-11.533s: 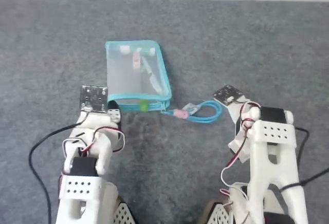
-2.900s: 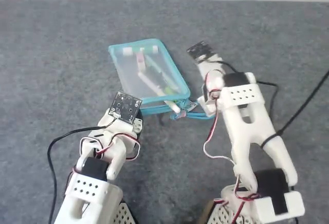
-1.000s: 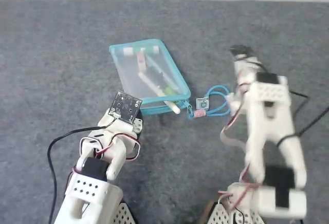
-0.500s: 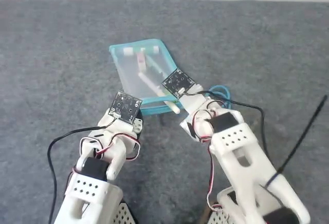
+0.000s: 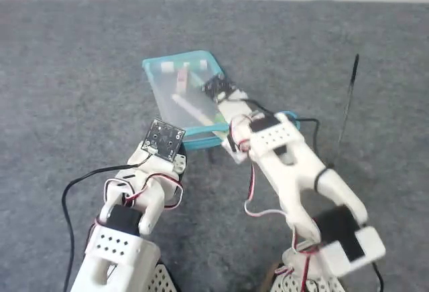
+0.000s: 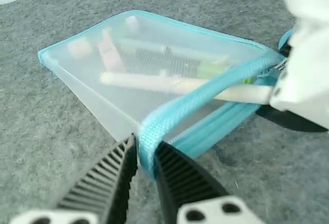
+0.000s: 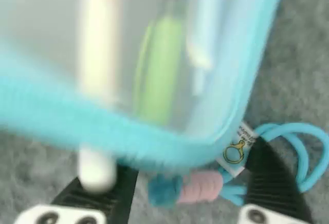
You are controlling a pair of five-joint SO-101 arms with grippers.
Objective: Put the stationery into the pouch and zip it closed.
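The translucent pouch [image 5: 177, 88] with teal trim lies on the grey mat, with pens and small pieces inside it. My left gripper [image 5: 179, 153] is shut on the pouch's near teal edge [image 6: 154, 131], which sits pinched between its black fingers [image 6: 110, 175]. A white pen [image 6: 247, 94] sticks out of the pouch's mouth. My right gripper [image 7: 187, 183] stands open at the pouch's near right corner, with the pink zipper pull [image 7: 203, 185] and the white pen's end [image 7: 95, 175] between its fingers. In the high view the right arm [image 5: 268, 141] covers that corner.
A blue cord loop [image 5: 291, 116] tied to the zipper pull lies on the mat right of the pouch. A black cable [image 5: 345, 104] rises beside the right arm. The grey mat [image 5: 80, 71] is bare to the left and behind the pouch.
The right arm has swung in from right of the pouch to its near right corner, covering the zipper pull and cord. The left arm has moved a little to the right, holding the pouch's edge.
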